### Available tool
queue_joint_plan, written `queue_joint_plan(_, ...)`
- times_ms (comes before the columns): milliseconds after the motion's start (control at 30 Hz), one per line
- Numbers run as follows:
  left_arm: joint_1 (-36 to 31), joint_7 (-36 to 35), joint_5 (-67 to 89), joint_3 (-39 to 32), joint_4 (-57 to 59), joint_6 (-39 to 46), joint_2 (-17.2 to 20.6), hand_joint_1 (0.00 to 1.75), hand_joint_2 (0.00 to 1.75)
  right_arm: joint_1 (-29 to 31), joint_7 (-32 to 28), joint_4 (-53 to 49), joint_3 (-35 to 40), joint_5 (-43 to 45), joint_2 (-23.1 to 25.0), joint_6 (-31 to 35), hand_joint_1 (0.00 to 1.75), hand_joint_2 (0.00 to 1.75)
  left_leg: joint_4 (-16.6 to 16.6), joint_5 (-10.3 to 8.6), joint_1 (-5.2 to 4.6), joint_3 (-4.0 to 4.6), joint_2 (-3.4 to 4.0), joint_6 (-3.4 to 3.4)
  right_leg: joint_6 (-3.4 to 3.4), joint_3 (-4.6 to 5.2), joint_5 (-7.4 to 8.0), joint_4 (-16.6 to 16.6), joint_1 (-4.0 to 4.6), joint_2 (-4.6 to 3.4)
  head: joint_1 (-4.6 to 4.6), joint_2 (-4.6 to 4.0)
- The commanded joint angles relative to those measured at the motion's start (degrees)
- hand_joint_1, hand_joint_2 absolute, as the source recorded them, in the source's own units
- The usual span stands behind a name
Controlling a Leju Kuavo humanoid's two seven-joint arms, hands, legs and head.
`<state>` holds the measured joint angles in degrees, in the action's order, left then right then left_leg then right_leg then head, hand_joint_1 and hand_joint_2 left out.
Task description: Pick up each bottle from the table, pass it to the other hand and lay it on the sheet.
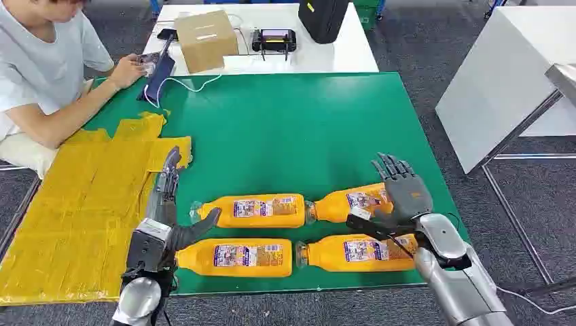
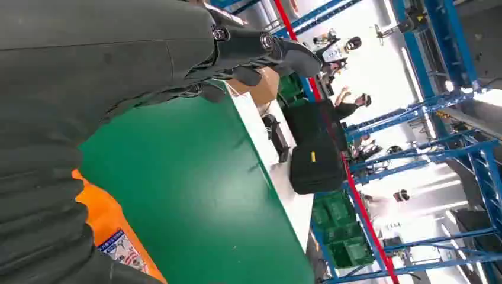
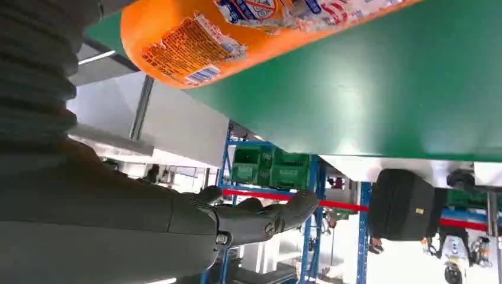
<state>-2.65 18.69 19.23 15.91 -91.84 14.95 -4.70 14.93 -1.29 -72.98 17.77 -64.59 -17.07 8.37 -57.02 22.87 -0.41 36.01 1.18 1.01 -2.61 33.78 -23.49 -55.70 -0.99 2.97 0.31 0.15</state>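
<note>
**Four bottles lying on the mat, both hands open and nothing gripped**

Head view: four orange bottles are seen lying flat on the green table (image 1: pixel 306 115), in two rows, every long axis running from 9 to 3 o'clock. The near-right bottle (image 1: pixel 353 252) and the far-right bottle (image 1: pixel 350 202) are being overlapped at their 3 o'clock ends by the right hand (image 1: pixel 397 197), which is being held spread, fingers pointing to 12 o'clock, with nothing in its grasp; whether it is touching a bottle cannot be told. The far-left bottle (image 1: pixel 255 210) and the near-left bottle (image 1: pixel 234 257) are lying just at 3 o'clock of the left hand (image 1: pixel 166 204), which is being held open, fingers stretched to 12 o'clock, thumb pointing toward the far-left bottle. The yellow sheet (image 1: pixel 81 204) is spread at 9 o'clock of the left hand.

Left wrist view: the left hand is shown with fingers extended over the green surface, holding nothing; an orange bottle is being glimpsed close by it.

Right wrist view: the right hand is shown open and empty, with an orange bottle lying close alongside.

Judgement: the right hand is judged nearer the right-hand pair, so a first pick there, across the bottle's long axis, is favoured.
</note>
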Motion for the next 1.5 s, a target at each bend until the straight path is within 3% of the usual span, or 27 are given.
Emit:
queue_joint_plan(33,-3.93,-0.19,-0.87,1.33,6.87,-1.05,-0.36,0.00,1.75,9.74,-0.83,15.50,2.20,-0.87,0.53,-0.12,0.00,1.75,0.01,0.04,0.04,-0.18,0.05,-0.05,0.07,-0.17,0.01,0.05,0.01,-0.27,0.00,0.00)
queue_joint_plan(200,-5.74,0.31,-1.87,2.39,9.15,-1.77,-0.42,0.00,1.75,14.14,-5.02,22.10,3.57,0.90,0.21,-2.03,0.00,1.75,0.00,0.05,0.07,-0.23,-0.01,-0.07,0.09,-0.24,0.00,0.06,0.03,-0.28,0.00,0.00)
queue_joint_plan(333,-8.02,2.13,-4.28,3.89,12.21,-1.89,-0.24,0.00,1.75,17.97,-14.00,28.73,7.63,9.50,-3.23,-10.52,0.00,1.75,0.01,-0.02,0.04,-0.20,-0.08,-0.01,0.02,-0.25,0.02,0.06,0.02,-0.16,0.02,0.00)
queue_joint_plan(533,-9.85,3.39,-6.46,5.64,15.01,-1.97,-0.30,0.00,1.75,21.22,-17.28,34.83,14.11,11.49,-3.82,-14.86,0.00,1.75,-0.02,0.06,0.05,-0.32,-0.11,-0.03,0.04,-0.39,-0.03,0.06,0.01,-0.16,0.00,0.00)
queue_joint_plan(867,-12.73,4.09,-8.97,9.03,19.02,-1.64,-0.81,0.00,1.75,22.73,-14.49,46.84,23.47,10.50,0.75,-14.00,0.00,1.75,0.01,0.02,0.15,-0.37,-0.19,-0.05,0.07,-0.50,0.00,0.14,0.11,-0.10,0.02,0.00)
queue_joint_plan(1500,-12.78,4.17,-9.12,9.09,19.23,-1.55,-0.79,0.00,1.75,22.71,-14.24,47.30,23.80,10.51,0.93,-13.43,0.00,1.75,0.03,0.00,0.19,-0.95,-0.25,-0.04,0.08,-1.07,0.02,0.22,0.12,-0.05,0.02,0.00)
